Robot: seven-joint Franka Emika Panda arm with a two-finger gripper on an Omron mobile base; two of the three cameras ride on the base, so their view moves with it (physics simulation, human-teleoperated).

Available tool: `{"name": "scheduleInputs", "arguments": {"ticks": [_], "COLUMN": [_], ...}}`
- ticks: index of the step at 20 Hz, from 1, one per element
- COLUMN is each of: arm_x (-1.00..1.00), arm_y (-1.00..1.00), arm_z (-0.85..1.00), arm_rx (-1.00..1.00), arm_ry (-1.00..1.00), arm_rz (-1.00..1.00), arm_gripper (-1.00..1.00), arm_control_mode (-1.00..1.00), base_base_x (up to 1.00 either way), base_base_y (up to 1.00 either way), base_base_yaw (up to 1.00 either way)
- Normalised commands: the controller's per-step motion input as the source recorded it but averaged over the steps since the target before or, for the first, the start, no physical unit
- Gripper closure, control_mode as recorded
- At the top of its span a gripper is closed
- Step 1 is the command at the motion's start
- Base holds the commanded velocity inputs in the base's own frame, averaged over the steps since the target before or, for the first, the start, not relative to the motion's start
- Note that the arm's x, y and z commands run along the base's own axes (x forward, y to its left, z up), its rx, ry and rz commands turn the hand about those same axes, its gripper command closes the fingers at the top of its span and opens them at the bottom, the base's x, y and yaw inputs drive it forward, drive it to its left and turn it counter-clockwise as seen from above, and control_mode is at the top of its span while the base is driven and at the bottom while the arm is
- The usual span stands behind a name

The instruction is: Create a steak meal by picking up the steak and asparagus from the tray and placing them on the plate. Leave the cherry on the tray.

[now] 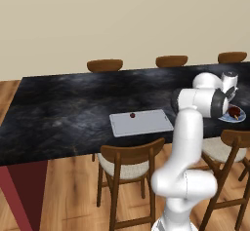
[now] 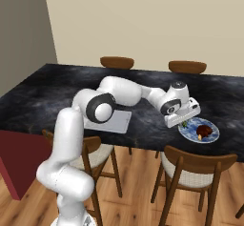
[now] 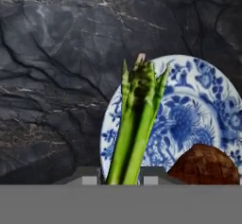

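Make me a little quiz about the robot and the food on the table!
1. True or false: the brown steak chunk already lies on the round blue patterned plate.
2. What does the pincer hold? A) tiny red cherry B) green asparagus stalk C) nothing
3. Which food sits on the flat grey-white rectangular tray?

Key: 1 true. 2 B, the green asparagus stalk, above the plate. 3 the tiny red cherry.

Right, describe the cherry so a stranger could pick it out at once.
On the dark marble counter lies a flat grey-white tray, left of the arm. Near its far edge sits the cherry, a tiny dark red ball and the lone item on it, unlike the brown steak on the blue plate.
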Motion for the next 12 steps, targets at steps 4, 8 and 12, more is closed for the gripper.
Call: {"name": "scheduleInputs", "arguments": {"ticks": [4, 8, 12], "arm_x": [0.38, 0.19, 0.14], "arm_y": [-0.44, -0.42, -0.04], "arm_z": [-0.23, -0.45, -0.47], "arm_rx": [0.03, 0.01, 0.0], "arm_ry": [0.04, 0.01, 0.0], "arm_rz": [0.07, 0.05, 0.01], "arm_gripper": [1.0, 1.0, 1.0], "arm_control_mode": [-1.0, -1.0, -1.0], "base_base_x": [0.0, 0.0, 0.0], "base_base_y": [0.0, 0.0, 0.0], "base_base_yaw": [0.0, 0.0, 0.0]}}
